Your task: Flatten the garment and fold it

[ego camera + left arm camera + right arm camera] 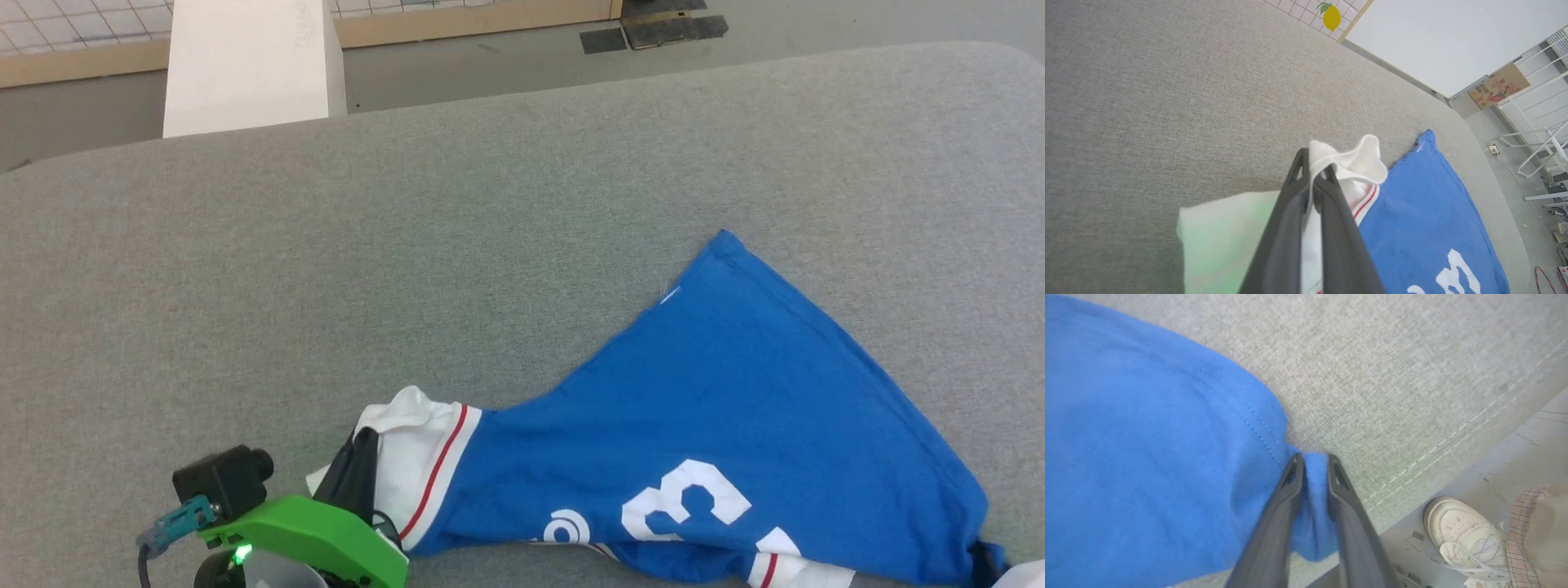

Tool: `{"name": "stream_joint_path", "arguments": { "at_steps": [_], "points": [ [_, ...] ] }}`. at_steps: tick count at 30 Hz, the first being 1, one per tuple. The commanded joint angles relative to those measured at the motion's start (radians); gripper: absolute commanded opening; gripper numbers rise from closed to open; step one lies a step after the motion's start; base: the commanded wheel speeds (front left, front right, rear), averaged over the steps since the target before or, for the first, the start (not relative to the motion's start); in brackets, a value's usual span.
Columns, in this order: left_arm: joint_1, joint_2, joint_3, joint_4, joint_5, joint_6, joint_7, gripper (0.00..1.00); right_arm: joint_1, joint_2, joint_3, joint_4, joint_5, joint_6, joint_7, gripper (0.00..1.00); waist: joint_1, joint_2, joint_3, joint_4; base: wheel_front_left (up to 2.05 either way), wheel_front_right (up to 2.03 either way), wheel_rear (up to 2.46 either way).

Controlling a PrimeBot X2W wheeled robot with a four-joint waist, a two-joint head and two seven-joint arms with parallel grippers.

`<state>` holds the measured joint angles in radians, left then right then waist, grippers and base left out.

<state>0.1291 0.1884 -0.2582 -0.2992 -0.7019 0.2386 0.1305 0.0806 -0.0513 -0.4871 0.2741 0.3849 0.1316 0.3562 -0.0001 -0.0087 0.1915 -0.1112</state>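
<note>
The garment (pixel 718 408), a bright blue jersey with white numbers and a white sleeve trimmed in red, lies stretched along the near edge of the grey table. My left gripper (pixel 359 461) is shut on the white sleeve; in the left wrist view the sleeve cloth bunches out past the left gripper (pixel 1314 163), beside the blue body of the garment (pixel 1425 204). At the table's right edge, my right gripper (pixel 1314 459) has a fold of the garment's (pixel 1147 437) blue hem between its narrowly parted fingers, which are opening.
The grey fabric-covered table (pixel 408 245) stretches far ahead and to the left. A white pillar (pixel 245 65) stands beyond its far edge. A person's white shoe (pixel 1466 531) is on the floor just past the table's stitched edge (pixel 1412 482). A white rack (pixel 1543 134) stands off to the side.
</note>
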Motion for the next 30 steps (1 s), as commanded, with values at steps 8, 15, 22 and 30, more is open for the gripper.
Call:
{"name": "stream_joint_path", "arguments": {
  "at_steps": [8,15,22,30],
  "points": [
    [-0.03,-0.005,-0.012,-0.014,0.023,0.002,-0.019,0.0,-0.032,-0.081,-0.011,-0.339,0.035,-0.001,0.112,1.0,0.0001,0.0087,0.034,0.039,0.0,0.0,0.0],
    [-0.069,-0.019,-0.039,-0.006,0.034,-0.009,-0.025,0.0,-0.145,-0.15,0.056,-0.52,0.016,-0.001,0.28,1.0,0.0001,0.0087,0.077,0.1,0.0,0.0,0.0],
    [-0.125,-0.038,-0.072,0.013,0.045,-0.027,-0.03,0.0,-0.343,-0.184,0.18,-0.436,-0.019,-0.001,0.383,1.0,0.0001,0.0087,0.143,0.183,0.0,0.0,0.0],
    [-0.181,-0.062,-0.11,0.042,0.053,-0.047,-0.04,0.0,-0.491,-0.272,0.314,-0.245,-0.066,-0.001,0.439,1.0,0.0001,0.0087,0.207,0.273,0.0,0.0,0.0]
  ]
}}
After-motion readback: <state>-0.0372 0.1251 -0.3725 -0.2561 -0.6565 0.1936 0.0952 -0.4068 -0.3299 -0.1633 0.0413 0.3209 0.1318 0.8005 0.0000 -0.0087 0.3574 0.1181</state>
